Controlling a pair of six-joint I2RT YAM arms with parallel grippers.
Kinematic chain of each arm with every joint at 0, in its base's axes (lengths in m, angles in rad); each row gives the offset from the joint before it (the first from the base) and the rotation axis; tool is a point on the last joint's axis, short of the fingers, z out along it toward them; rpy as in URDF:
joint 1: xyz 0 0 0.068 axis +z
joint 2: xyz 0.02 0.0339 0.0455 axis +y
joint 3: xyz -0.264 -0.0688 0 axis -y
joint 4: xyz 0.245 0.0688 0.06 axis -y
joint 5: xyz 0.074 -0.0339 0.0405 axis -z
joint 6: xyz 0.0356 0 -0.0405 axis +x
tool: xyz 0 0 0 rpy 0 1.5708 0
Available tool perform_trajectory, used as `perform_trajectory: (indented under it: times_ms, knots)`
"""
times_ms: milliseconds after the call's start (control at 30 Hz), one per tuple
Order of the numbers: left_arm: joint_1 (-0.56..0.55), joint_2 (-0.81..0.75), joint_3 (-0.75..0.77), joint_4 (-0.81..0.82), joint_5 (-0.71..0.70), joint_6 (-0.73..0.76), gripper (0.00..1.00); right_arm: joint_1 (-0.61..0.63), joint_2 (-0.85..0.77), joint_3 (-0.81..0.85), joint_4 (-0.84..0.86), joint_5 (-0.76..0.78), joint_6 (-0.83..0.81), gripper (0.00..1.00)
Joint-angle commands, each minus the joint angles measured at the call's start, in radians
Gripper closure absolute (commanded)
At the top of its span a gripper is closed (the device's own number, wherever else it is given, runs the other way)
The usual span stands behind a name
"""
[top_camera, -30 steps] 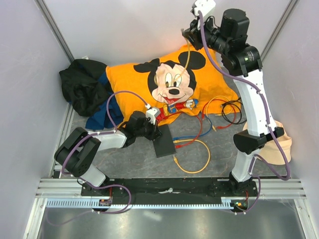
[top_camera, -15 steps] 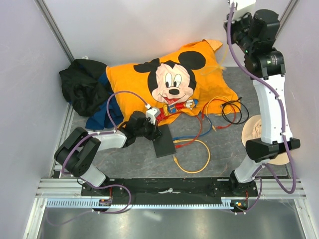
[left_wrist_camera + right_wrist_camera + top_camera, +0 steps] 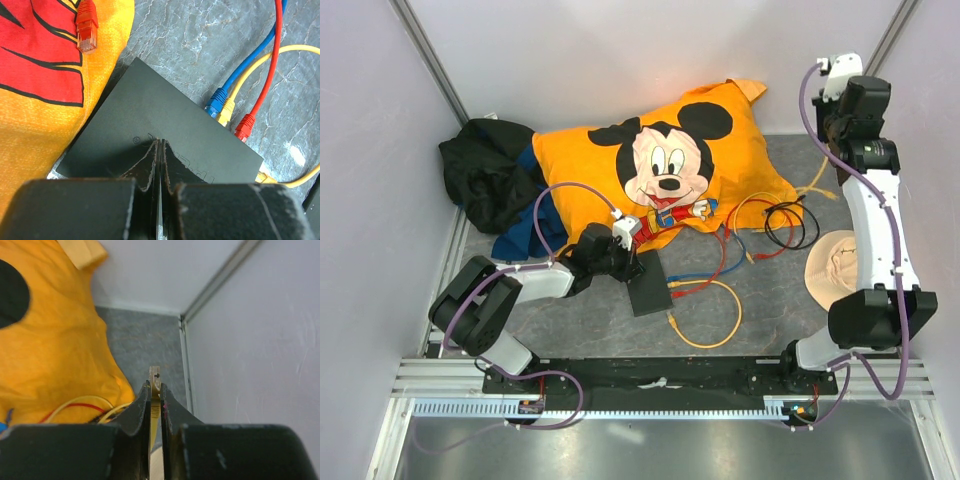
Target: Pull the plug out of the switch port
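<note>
Switch (image 3: pixel 650 284) and left gripper (image 3: pixel 160 150) lie nearest you, on the grey tabletop (image 3: pixel 580 320) just ahead of the arm bases. Your left gripper has its fingers (image 3: pixel 146 165) pressed together with nothing between them, tips down on the switch's flat top, exactly as a second ago.

Along one edge of the switch a blue cable (image 3: pixel 217 97), a yellow cable (image 3: pixel 226 107) and a red cable (image 3: pixel 245 127) are plugged in side by side. The same yellow cable (image 3: pixel 280 179) loops round to the near corner, where the wrist view cuts it off. A loose red plug (image 3: pixel 86 30) lies on the orange pillow (image 3: pixel 670 160), just beside the switch.

Further right, a peach hat (image 3: pixel 835 265) now shows almost whole; a second ago your right arm covered part of it.

Farthest off, your right gripper (image 3: pixel 155 390) has swung from above the pillow's far edge over to the far right corner and come lower. Its fingers are nearly closed on a pale plug (image 3: pixel 155 374), whose tip pokes out past them, and its held lead (image 3: pixel 820 178) trails back between them. That pale plug is well apart from the switch. From above you cannot make out the right gripper's tips, only the held lead hanging below the wrist.
</note>
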Motion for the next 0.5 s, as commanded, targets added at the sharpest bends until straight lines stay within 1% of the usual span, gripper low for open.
perform_trajectory:
  times_ms: [0,100,200,400,433,467]
  knots:
    - [-0.01,0.022,-0.053,-0.167,-0.022,0.048,0.98,-0.042,0.019,-0.132,0.068,0.015,0.016,1.0]
    - [-0.01,0.018,-0.056,-0.164,-0.016,0.051,0.98,-0.042,0.029,-0.228,0.082,-0.004,0.009,1.0]
    - [-0.01,0.005,-0.066,-0.159,-0.007,0.051,0.98,-0.042,0.057,-0.275,0.077,-0.017,0.009,1.0]
    - [-0.01,0.007,-0.067,-0.156,0.003,0.052,0.98,-0.043,0.115,-0.311,0.062,-0.021,0.035,1.0]
    - [-0.01,0.015,-0.064,-0.158,0.003,0.052,0.98,-0.043,0.126,-0.309,0.051,-0.024,0.035,0.99]
    - [-0.01,0.016,-0.063,-0.159,0.004,0.052,0.98,-0.045,0.138,-0.299,0.047,-0.029,0.036,0.91]
